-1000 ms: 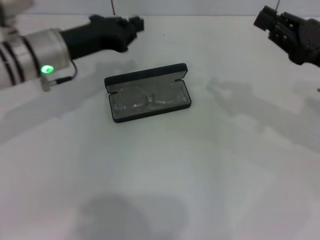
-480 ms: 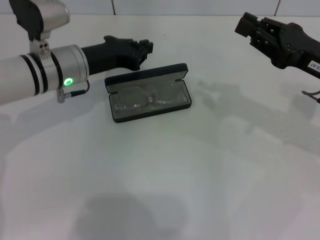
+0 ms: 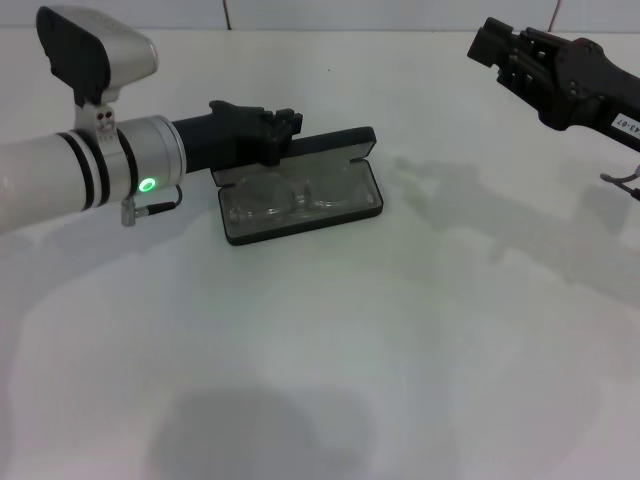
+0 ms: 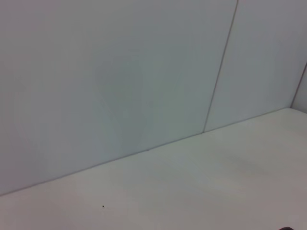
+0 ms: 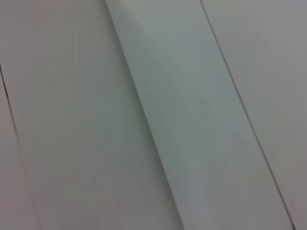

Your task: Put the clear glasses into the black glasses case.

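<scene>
1. The black glasses case (image 3: 300,190) lies open on the white bench (image 3: 400,350), toward the far edge and left of the middle, its long axis running roughly left to right with the right end angled slightly toward the far edge.
2. The lid stands up along the far long side; the grey-lined tray faces up.
3. The clear glasses (image 3: 290,195) lie inside the tray, lengthwise along the case, lenses side by side; their thin arms are hard to make out against the lining.
4. The left gripper (image 3: 285,125) reaches in from the bench's left edge and hangs over the case's far-left corner, hiding that end of the lid. Whether its fingers are spread or pressed together cannot be told.
5. The right gripper (image 3: 490,45) hangs near the far right corner, well apart from the case; its finger state cannot be told, and its arm is cut off at the picture's right edge.
6. Both wrist views show only pale wall panels; the left also shows a strip of bench.
</scene>
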Motion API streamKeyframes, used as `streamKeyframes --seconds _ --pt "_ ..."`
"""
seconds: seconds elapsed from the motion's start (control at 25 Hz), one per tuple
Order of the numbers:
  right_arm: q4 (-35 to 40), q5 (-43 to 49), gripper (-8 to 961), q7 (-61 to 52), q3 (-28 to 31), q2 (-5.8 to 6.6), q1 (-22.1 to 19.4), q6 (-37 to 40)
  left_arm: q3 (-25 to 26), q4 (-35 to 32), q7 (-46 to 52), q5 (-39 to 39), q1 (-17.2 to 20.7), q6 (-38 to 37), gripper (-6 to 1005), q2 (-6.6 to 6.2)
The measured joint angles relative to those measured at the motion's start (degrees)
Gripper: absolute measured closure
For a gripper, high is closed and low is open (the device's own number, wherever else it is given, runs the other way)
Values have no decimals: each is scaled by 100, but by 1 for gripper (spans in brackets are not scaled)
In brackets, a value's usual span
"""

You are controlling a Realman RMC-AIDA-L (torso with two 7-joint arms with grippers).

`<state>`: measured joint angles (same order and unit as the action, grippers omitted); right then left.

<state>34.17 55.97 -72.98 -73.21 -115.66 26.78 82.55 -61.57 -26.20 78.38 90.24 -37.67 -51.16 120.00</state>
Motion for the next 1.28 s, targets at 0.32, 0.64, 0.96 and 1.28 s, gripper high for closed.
streamKeyframes --seconds 0.32,0.64,0.96,1.28 --pt "-121 -18 762 75 13 -8 8 -70 -48 169 -4 -72 72 -47 869 24" --pt "-157 -16 762 140 -5 -19 89 -219 -57 372 -157 -303 344 -59 852 53" --pt "-158 -7 762 152 -18 12 87 -210 -59 -552 -1234 -1312 1119 -2551 834 8" --pt "-106 127 761 517 -6 62 38 54 -39 -1638 -1421 -1219 1711 -3815 817 -96"
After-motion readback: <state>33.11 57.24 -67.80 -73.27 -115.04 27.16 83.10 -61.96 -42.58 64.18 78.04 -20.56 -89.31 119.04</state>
